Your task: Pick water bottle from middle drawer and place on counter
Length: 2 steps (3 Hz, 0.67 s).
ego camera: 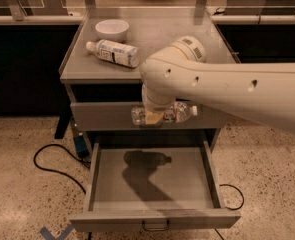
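My gripper (155,117) hangs from the big cream arm in front of the cabinet. It is shut on the water bottle (179,113), a small clear crinkly bottle held on its side with the white cap to the right. The bottle hangs in the air above the open middle drawer (103,184), level with the closed drawer front above it. The drawer tray holds nothing but the shadow of bottle and gripper. The counter (157,36) lies behind and above the gripper, partly hidden by the arm.
A white bowl (112,29) stands at the counter's back left. A larger opaque bottle with a printed label (113,52) lies on its side in front of the bowl. A black cable (52,159) loops on the speckled floor to the left.
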Tool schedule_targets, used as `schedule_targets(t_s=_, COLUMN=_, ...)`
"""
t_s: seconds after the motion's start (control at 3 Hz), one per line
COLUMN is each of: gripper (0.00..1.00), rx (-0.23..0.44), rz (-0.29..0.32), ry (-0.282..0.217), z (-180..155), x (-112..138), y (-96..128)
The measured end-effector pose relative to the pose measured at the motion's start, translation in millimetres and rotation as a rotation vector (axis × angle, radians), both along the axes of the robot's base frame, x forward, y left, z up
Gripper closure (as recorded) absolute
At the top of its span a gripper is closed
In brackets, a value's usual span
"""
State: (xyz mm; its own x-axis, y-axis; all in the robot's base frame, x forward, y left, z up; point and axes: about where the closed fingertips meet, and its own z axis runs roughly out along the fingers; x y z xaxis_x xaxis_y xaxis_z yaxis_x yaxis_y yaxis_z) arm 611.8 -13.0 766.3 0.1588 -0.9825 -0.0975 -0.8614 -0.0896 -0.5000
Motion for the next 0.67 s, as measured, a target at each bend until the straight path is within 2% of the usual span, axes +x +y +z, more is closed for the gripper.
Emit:
schedule_targets(t_s=0.33, gripper=1.00, rx=-0.067, rz=0.079, ry=-0.035, z=53.5, x=30.3, y=17.6)
schedule_targets(t_s=0.67, gripper=1.00, rx=-0.172, rz=0.068, ry=-0.018, z=88.5, x=66.6, y=21.4)
